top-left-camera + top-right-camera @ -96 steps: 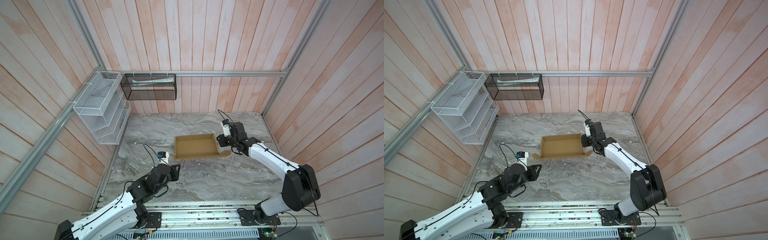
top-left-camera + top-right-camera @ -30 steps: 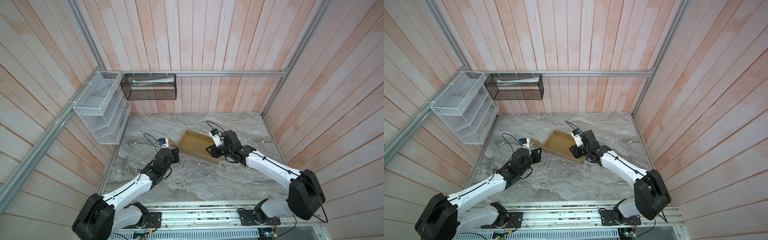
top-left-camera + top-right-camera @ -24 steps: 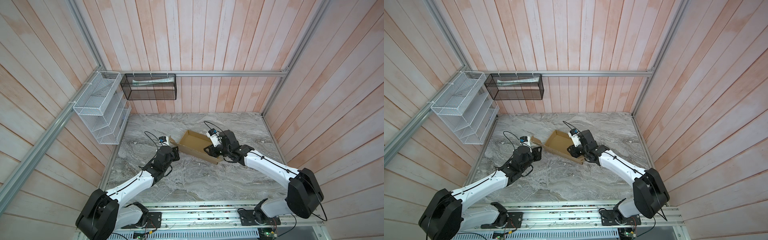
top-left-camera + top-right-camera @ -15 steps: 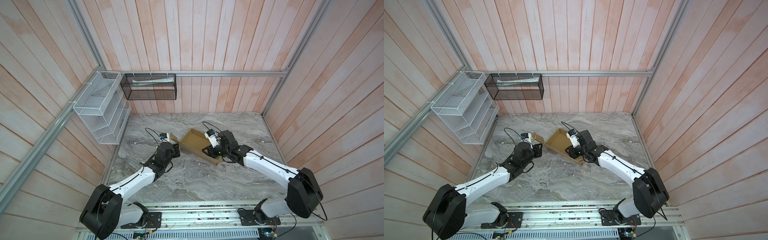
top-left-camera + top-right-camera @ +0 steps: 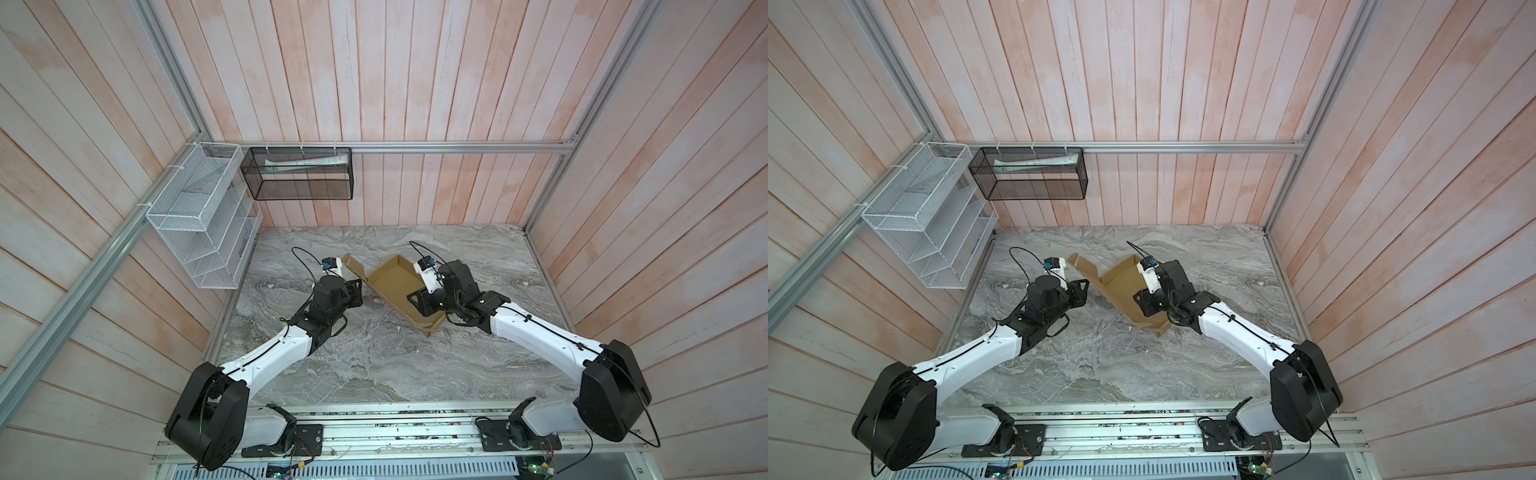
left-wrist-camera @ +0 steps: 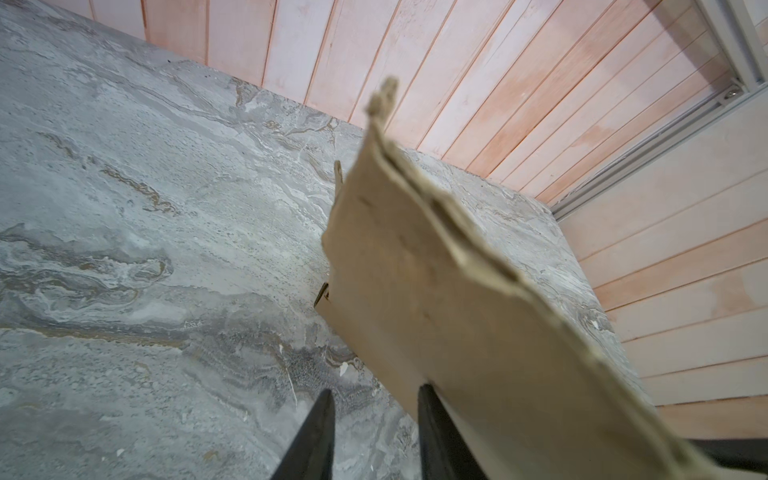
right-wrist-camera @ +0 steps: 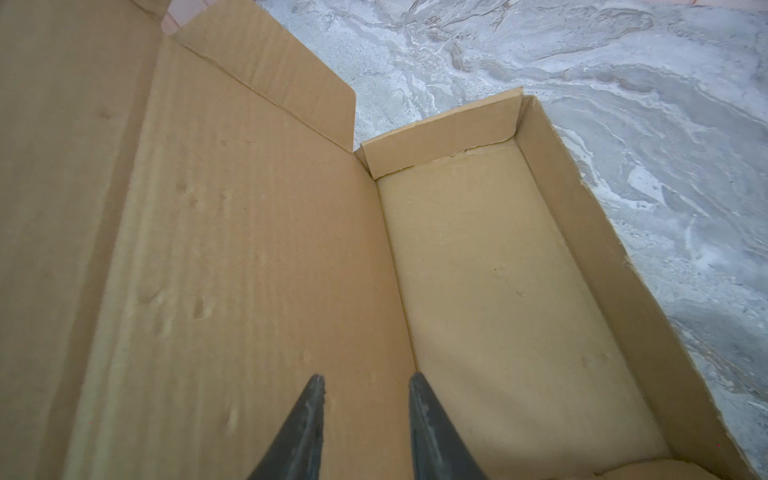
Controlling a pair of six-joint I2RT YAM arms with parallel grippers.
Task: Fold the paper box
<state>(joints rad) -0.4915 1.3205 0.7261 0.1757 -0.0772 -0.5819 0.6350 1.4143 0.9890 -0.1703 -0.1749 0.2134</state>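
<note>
Sitting half-folded on the table (image 5: 374,365), paper box (image 5: 395,284), left gripper (image 6: 376,390) parted beside its raised flap (image 6: 415,270), right gripper (image 7: 365,376) parted over its inside.

Grey marbled tabletop (image 5: 374,365) fills the lower middle of both top views; the paper box (image 5: 395,282) rests on it, diagonal, just below frame centre; pale scraps (image 6: 344,368) lie scattered.

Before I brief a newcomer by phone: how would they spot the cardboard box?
Find the grey marble table; toward its back middle sits the cardboard box, a shallow open tray with one flap raised. It alone is brown, unlike the white rack and black basket on the walls.
</note>
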